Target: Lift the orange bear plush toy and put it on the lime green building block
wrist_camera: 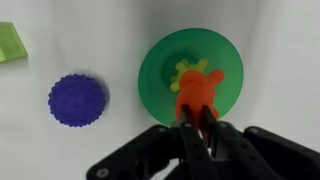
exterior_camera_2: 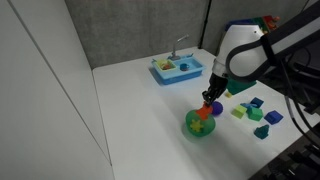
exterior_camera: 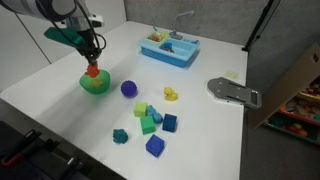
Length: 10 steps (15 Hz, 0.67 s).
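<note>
Orange bear plush toy (wrist_camera: 197, 90), 1, gripped by 2 fingers (wrist_camera: 184, 135) over 1 green bowl (wrist_camera: 158, 70).

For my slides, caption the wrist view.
Gripper holds orange bear plush toy over green dish, purple ball beside.

A: What colour is the bear plush toy (wrist_camera: 198, 92)?
B: Orange-red, plain. The bowl (wrist_camera: 155, 70) is bright green.
A: And the ball (wrist_camera: 78, 100)?
B: Purple, studded with little bumps. The building block (wrist_camera: 10, 42) is lime green, the toy sink (exterior_camera: 160, 52) blue, the table (exterior_camera: 60, 110) white.
</note>
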{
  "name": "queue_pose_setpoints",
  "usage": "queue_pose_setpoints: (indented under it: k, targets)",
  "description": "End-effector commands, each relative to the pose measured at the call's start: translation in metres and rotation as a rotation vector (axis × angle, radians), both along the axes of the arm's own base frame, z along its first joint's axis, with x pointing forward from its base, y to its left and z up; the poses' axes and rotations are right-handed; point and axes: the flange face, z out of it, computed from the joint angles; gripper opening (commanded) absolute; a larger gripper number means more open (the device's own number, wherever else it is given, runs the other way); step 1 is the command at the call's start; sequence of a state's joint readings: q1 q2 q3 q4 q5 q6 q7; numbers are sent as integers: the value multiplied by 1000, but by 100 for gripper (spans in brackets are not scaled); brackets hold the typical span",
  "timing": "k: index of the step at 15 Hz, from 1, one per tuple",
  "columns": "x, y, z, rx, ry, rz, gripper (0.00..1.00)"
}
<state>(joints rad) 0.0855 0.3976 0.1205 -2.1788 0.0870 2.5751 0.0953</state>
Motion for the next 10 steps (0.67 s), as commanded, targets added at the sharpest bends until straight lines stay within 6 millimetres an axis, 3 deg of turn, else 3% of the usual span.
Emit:
queue_pose_setpoints:
  k: [1, 6, 10]
  targets:
    - [-8, -23, 53, -30, -22, -51, 4]
    - [-7, -81, 96, -101, -65, -138, 4]
    - [-12, -137, 103, -165, -65, -205, 4]
